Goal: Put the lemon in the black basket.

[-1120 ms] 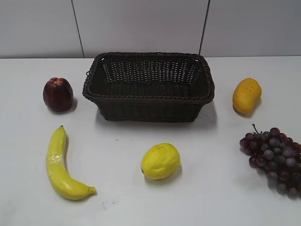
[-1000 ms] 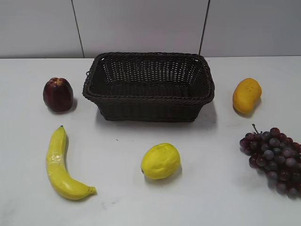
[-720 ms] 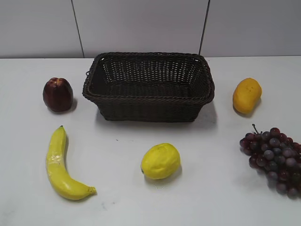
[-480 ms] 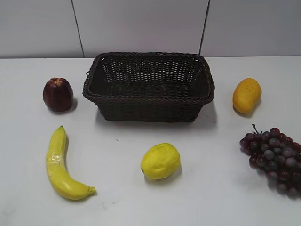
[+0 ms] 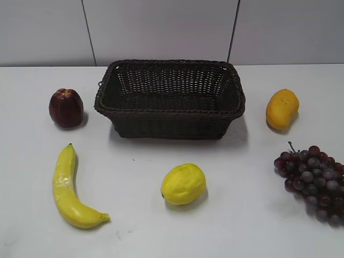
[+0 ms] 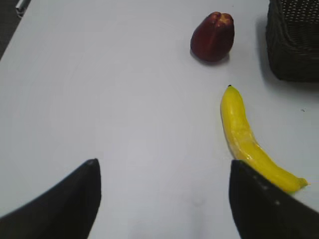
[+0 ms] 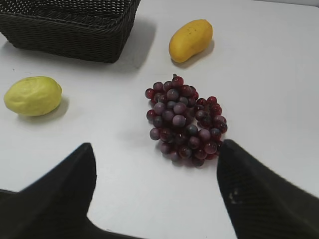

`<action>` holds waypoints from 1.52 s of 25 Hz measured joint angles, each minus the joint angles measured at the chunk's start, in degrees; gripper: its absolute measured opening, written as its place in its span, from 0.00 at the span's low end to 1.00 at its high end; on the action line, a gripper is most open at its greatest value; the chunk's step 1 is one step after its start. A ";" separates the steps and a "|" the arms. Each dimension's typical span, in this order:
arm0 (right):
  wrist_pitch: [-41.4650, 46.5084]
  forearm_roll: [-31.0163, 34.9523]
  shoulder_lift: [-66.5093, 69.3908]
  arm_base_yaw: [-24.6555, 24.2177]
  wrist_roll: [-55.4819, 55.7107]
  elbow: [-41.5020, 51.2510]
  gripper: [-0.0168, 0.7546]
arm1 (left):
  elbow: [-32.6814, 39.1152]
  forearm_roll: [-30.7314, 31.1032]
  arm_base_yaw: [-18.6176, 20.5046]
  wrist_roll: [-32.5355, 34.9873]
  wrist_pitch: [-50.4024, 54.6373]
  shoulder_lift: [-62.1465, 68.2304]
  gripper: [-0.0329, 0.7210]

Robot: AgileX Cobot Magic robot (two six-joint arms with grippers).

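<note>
The lemon (image 5: 183,184) lies on the white table in front of the black basket (image 5: 170,112), a little apart from it; it also shows in the right wrist view (image 7: 33,95), left of the gripper. The basket is empty; its corner shows in the left wrist view (image 6: 294,45) and the right wrist view (image 7: 70,35). My left gripper (image 6: 162,167) is open and empty over bare table, left of the banana. My right gripper (image 7: 155,149) is open and empty, just short of the grapes. Neither gripper shows in the exterior view.
A banana (image 5: 69,189) lies front left, a dark red apple (image 5: 66,108) left of the basket, a mango (image 5: 281,108) right of it, and a bunch of purple grapes (image 5: 315,181) at the right edge. The table's left edge (image 6: 12,35) shows in the left wrist view.
</note>
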 joint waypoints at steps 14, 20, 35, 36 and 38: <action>0.00 0.00 0.00 0.00 0.00 0.00 0.76 | -0.84 -6.81 -3.84 0.11 -3.27 22.56 0.83; 0.00 0.00 0.00 0.00 0.00 0.00 0.76 | -4.07 -7.11 -13.53 0.11 -5.57 31.57 0.83; 0.00 0.00 0.00 0.00 0.00 0.00 0.76 | -28.92 -4.46 -39.63 0.11 -5.61 65.17 0.89; 0.00 0.00 0.00 0.00 0.00 0.00 0.76 | -30.94 -3.91 -40.97 0.11 -5.17 67.26 0.89; 0.00 0.00 0.00 0.00 0.00 0.00 0.76 | -34.55 -3.15 -43.88 0.50 -4.12 70.94 0.89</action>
